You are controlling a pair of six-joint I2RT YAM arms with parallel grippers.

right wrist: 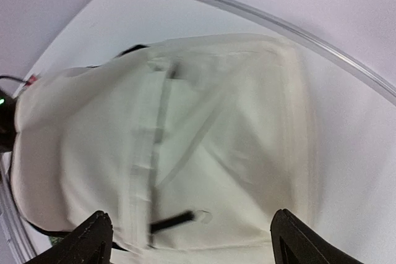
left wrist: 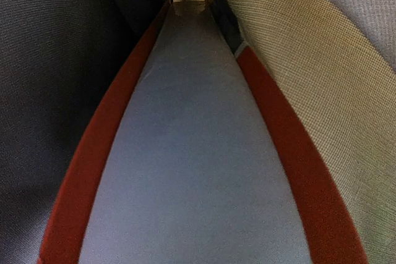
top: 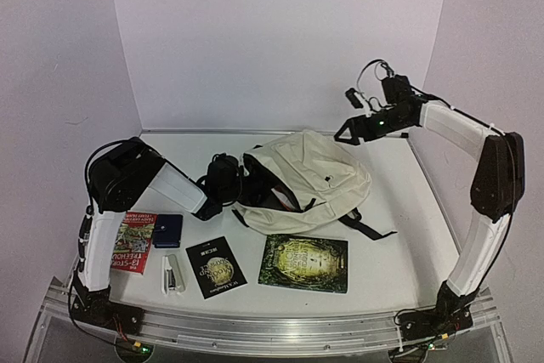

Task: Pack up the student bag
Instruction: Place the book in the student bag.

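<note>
Left gripper (top: 229, 180) sits at the cream fabric student bag (top: 319, 178) mouth for insertion, closure not discernible. Right gripper (right wrist: 193, 242) hovers above, fingers spread, keeping clear.

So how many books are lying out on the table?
3. A red book at the far left, a small black book at the front, and a green book before the student bag. More may be hidden inside.

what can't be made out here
Top view: left gripper fingertips hidden inside the student bag; open or shut unknown.
Left wrist view: grey red-edged object close, cut off by the edges; identity unclear.
Top view: green book title too small to read.
</note>
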